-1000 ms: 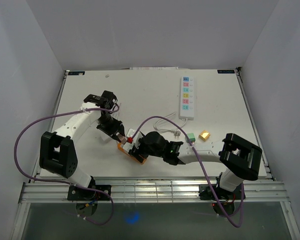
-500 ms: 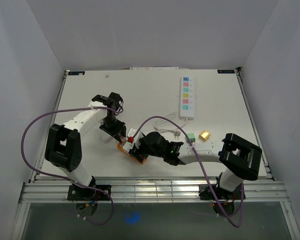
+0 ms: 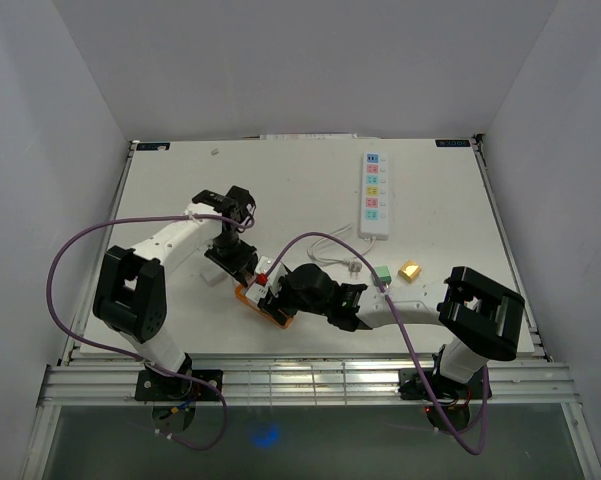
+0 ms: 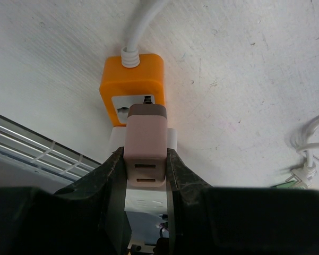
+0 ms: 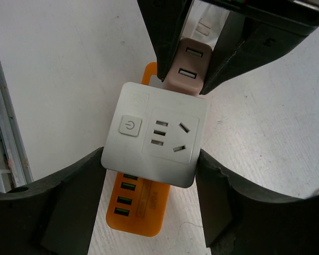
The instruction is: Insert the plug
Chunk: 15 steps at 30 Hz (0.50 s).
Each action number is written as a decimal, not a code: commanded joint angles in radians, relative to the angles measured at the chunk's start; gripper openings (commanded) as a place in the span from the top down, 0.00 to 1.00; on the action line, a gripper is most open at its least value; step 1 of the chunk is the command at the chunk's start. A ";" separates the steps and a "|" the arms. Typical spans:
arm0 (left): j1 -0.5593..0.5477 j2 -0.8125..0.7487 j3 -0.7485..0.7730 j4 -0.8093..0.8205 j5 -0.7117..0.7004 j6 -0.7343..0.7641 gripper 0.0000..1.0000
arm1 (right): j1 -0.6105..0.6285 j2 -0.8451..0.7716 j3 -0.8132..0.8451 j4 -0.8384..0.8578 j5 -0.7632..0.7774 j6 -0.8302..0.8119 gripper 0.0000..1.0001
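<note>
Moved: left arm (image 3: 170,238) swung right, elbow tucked in, since earlier frame.
Plug (image 4: 145,139): pink, pinched tight in left claw (image 4: 144,162), nose at top socket of orange strip, beside cube (image 4: 132,79); seating unclear.
Right claw (image 5: 151,164): half-spread, clamping cube.
Advice: keep cube braced, push straight along prongs, no twist.

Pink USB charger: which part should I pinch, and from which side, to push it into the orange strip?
Pinch the pink USB charger on its two flat long sides, coming from the USB-port end, as the left gripper does. Those faces are parallel, and the front end stays free to meet the orange strip socket.
</note>
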 commanded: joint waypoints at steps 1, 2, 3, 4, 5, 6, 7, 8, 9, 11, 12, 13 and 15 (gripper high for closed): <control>-0.019 0.002 0.006 0.006 -0.008 -0.027 1.00 | -0.004 0.022 -0.009 0.025 0.029 -0.002 0.49; -0.027 0.002 0.005 0.008 -0.013 -0.031 1.00 | -0.005 0.022 -0.009 0.025 0.029 -0.002 0.49; -0.032 0.004 0.001 0.006 -0.016 -0.036 1.00 | -0.004 0.022 -0.009 0.025 0.031 -0.002 0.49; -0.036 0.007 -0.002 0.008 -0.019 -0.040 1.00 | -0.004 0.022 -0.009 0.025 0.031 -0.002 0.49; -0.041 0.016 -0.002 0.006 -0.018 -0.042 1.00 | -0.004 0.023 -0.009 0.025 0.032 -0.002 0.49; -0.048 0.021 -0.002 0.006 -0.018 -0.044 1.00 | -0.004 0.023 -0.009 0.025 0.032 -0.002 0.49; -0.053 0.027 -0.003 0.005 -0.022 -0.045 1.00 | -0.004 0.023 -0.009 0.026 0.032 -0.002 0.49; -0.059 0.030 -0.005 0.006 -0.059 -0.051 1.00 | -0.004 0.023 -0.009 0.026 0.032 -0.002 0.49; -0.062 0.032 -0.005 0.005 -0.068 -0.056 1.00 | -0.004 0.023 -0.012 0.028 0.032 -0.002 0.49; -0.070 0.030 -0.011 0.000 -0.084 -0.066 1.00 | -0.004 0.020 -0.012 0.028 0.034 -0.002 0.49; -0.072 0.028 -0.012 -0.003 -0.096 -0.076 1.00 | -0.004 0.020 -0.013 0.028 0.035 -0.002 0.49; -0.073 0.027 -0.014 -0.003 -0.099 -0.079 1.00 | -0.004 0.019 -0.013 0.028 0.035 -0.002 0.49; -0.079 0.028 -0.019 -0.003 -0.105 -0.083 1.00 | -0.004 0.017 -0.016 0.031 0.035 -0.002 0.49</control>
